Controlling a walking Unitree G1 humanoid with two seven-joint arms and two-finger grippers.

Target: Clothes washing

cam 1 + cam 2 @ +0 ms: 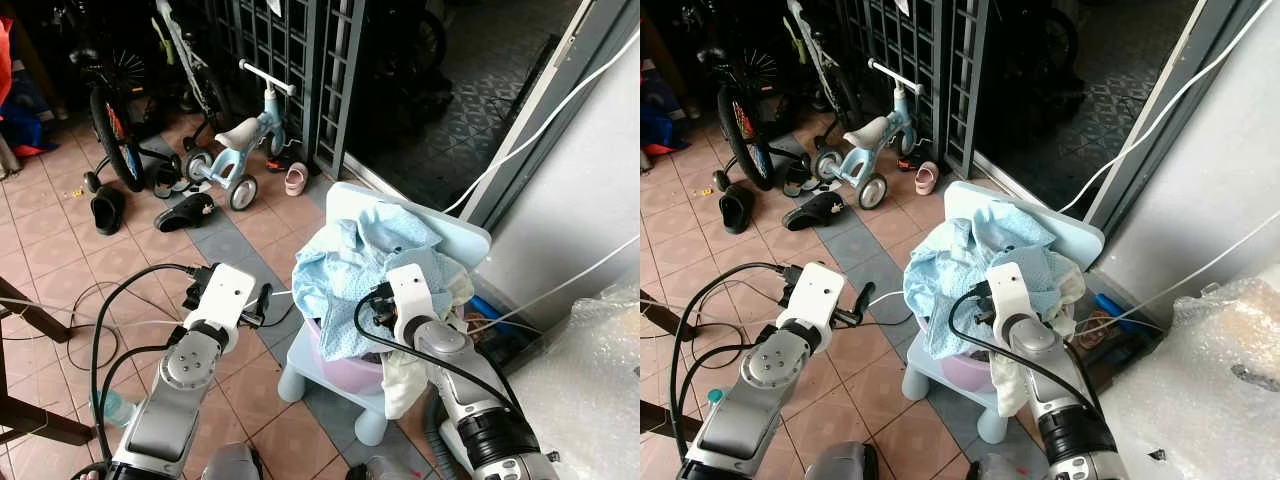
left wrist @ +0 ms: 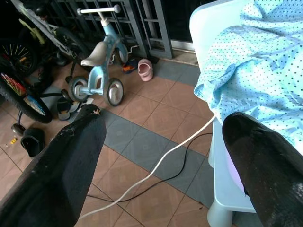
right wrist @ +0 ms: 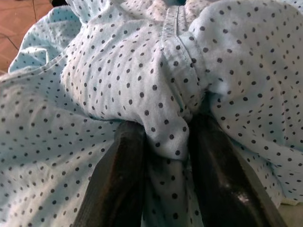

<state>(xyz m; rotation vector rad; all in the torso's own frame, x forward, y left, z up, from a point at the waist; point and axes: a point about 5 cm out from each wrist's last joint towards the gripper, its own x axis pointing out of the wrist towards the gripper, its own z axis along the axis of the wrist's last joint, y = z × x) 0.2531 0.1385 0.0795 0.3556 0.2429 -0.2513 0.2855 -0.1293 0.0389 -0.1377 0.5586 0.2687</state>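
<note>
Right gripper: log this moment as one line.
right gripper: shut on dotted blue garment | garment: heaped on pale blue chair | left gripper: open, beside chair, holding nothing

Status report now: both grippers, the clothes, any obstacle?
Right gripper shut on dotted blue garment. Left gripper open, beside chair. White cable on floor.

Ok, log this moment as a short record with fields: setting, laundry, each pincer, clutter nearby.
setting: tiled porch by a dark metal gate
laundry: light blue polka-dot cotton garment heaped over a lilac plastic basin on a pale blue plastic child's chair
right pincer: shut on a fold of the polka-dot garment
left pincer: open, empty, above the floor beside the chair
cable: white cord trailing across the tiles
clutter: pale blue toddler tricycle, small pink shoe, black sandals, bicycle wheel
</note>
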